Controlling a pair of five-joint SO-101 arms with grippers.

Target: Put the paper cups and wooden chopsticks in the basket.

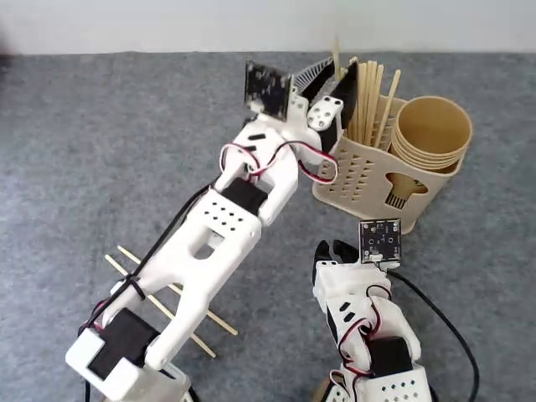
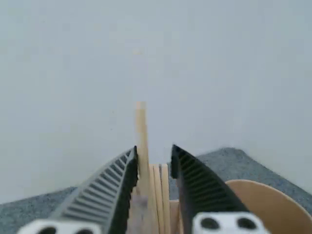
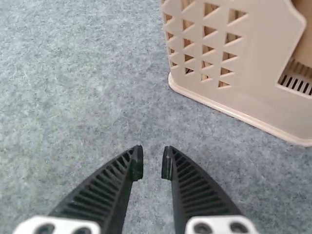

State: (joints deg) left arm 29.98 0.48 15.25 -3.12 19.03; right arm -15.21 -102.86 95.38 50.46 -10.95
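Note:
A beige basket point(image 1: 360, 180) stands at the back right, with a stack of paper cups point(image 1: 431, 130) and several wooden chopsticks point(image 1: 368, 100) upright in it. My left gripper point(image 1: 331, 75) is above the basket's chopstick side. Its jaws are open around one upright chopstick point(image 2: 141, 131), which leans against one finger point(image 2: 122, 180). A cup rim point(image 2: 263, 200) shows beside it. Two chopsticks point(image 1: 219, 322) lie on the carpet under the left arm. My right gripper point(image 3: 152, 163) hovers low over the carpet in front of the basket point(image 3: 253, 63), slightly open and holding nothing.
Grey carpet covers the whole table. The left arm stretches diagonally from the front left to the basket and crosses over the loose chopsticks. The right arm's base point(image 1: 377, 368) sits at the front edge.

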